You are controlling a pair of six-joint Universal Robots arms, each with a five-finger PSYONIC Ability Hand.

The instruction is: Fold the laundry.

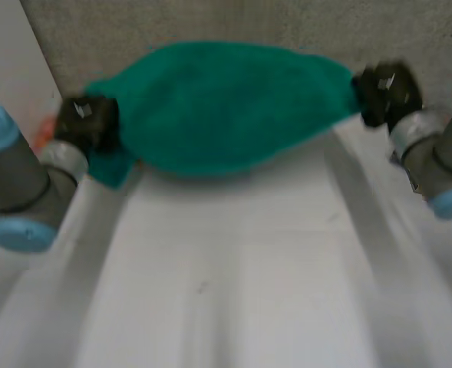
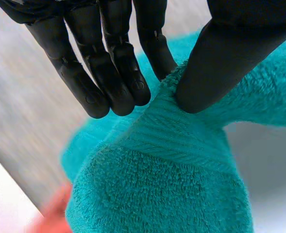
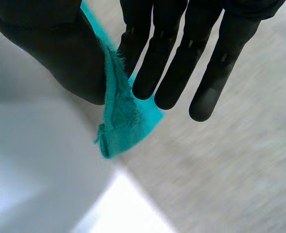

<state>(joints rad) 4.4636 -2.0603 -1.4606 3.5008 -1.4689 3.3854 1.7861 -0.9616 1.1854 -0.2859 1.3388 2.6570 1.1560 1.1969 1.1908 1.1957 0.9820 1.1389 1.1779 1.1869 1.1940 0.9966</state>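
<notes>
1. one teal towel (image 1: 218, 107) hangs stretched in the air between the two hands, over the far edge of the white table (image 1: 233, 276). its middle sags in a rounded belly, and a loose end droops just below the left hand (image 1: 87, 123).
2. the left hand grips the towel's left end. in the left wrist view its thumb (image 2: 220, 63) presses a ribbed band of the cloth against the nearest finger, pinching it. the other fingers (image 2: 101, 82) are straight and close together, beside the fold and not closed on it.
3. the right hand (image 1: 387, 92) grips the towel's right end. in the right wrist view its thumb (image 3: 70, 58) pinches a small corner of the cloth against the nearest finger. the rest of the fingers (image 3: 181, 73) reach out straight with slight gaps between them, and the tip of the corner pokes out below the thumb.
4. both arms come in from the sides, the left arm (image 1: 18, 184) and the right arm (image 1: 440, 161), grey with light-blue caps.
5. behind the towel lies a grey speckled surface (image 1: 210, 23). something orange (image 1: 40, 138) shows near the left hand; i cannot tell what it is.
</notes>
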